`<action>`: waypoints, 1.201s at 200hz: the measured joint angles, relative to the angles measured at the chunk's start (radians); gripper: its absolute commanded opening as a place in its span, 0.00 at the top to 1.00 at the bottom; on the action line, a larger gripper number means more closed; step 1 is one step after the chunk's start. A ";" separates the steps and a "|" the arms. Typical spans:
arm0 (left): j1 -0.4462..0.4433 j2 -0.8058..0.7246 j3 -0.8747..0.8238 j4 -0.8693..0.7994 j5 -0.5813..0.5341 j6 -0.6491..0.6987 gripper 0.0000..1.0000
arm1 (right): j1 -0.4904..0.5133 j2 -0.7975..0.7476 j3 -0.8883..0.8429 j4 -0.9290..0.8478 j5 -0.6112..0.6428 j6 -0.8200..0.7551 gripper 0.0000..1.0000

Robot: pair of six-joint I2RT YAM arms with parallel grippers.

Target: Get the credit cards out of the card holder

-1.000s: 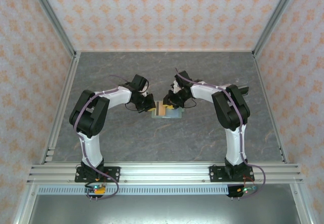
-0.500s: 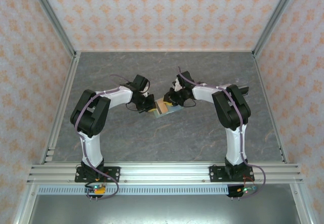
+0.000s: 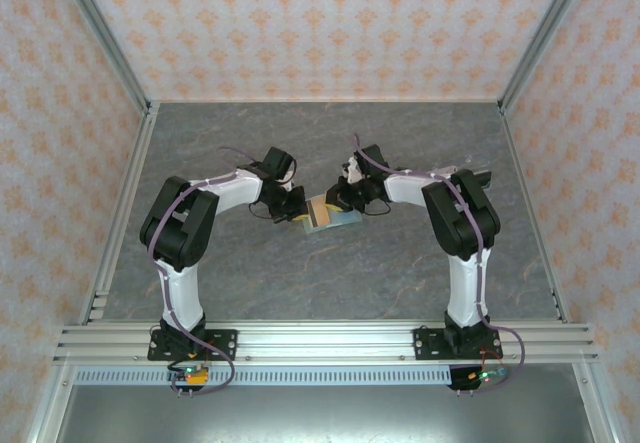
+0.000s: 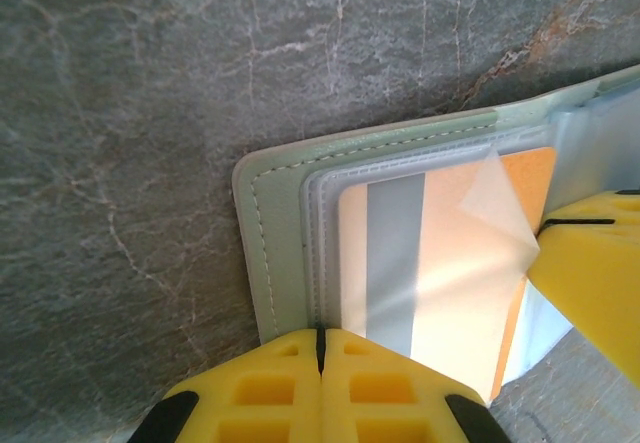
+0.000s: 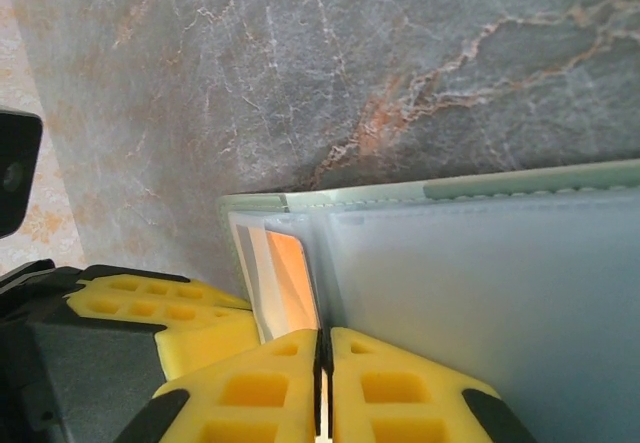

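The sage-green card holder point(image 3: 327, 217) lies open on the table between my two grippers. My left gripper point(image 4: 320, 335) is shut on its left edge point(image 4: 268, 225), where green cover and pale pockets meet. An orange-yellow credit card point(image 4: 450, 273) with a grey stripe sits in the left pocket, a translucent flap point(image 4: 495, 198) peeled up over its corner. My right gripper point(image 5: 320, 341) is nearly shut at the card's inner edge point(image 5: 290, 283), beside the pale grey-blue pocket point(image 5: 480, 283); an orange sliver shows between its jaws. In the left wrist view the right gripper's finger point(image 4: 590, 273) meets that flap's tip.
The grey marbled tabletop point(image 3: 330, 143) stretches around the holder. Patterned walls and metal rails point(image 3: 120, 213) close it in on three sides. Both arms point(image 3: 200, 213) reach inward toward the table's middle.
My right gripper's jaws have come closer together. The card holder has turned from lying level to slanting, its right end now farther from the arms' bases. The left gripper stays shut.
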 measured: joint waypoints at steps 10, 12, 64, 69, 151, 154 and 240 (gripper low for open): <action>0.000 0.000 0.000 0.001 0.003 0.000 1.00 | 0.000 0.000 0.000 0.004 0.000 -0.003 0.89; 0.000 0.000 0.000 0.001 0.003 0.000 1.00 | 0.000 0.000 0.000 0.005 0.000 -0.003 0.88; 0.001 0.000 -0.002 0.005 0.014 0.000 1.00 | 0.006 0.000 0.000 0.004 0.017 -0.029 0.88; 0.001 0.000 -0.002 0.005 0.014 0.000 1.00 | 0.006 0.000 0.000 0.004 0.018 -0.032 0.88; 0.001 0.000 -0.002 0.004 0.018 -0.001 1.00 | 0.022 -0.010 0.010 -0.047 0.081 -0.130 1.00; 0.001 0.000 -0.002 0.004 0.018 -0.001 1.00 | 0.023 -0.012 0.010 -0.049 0.085 -0.132 1.00; 0.006 0.000 -0.002 0.004 0.018 0.000 1.00 | 0.011 -0.133 -0.112 0.010 0.113 -0.075 1.00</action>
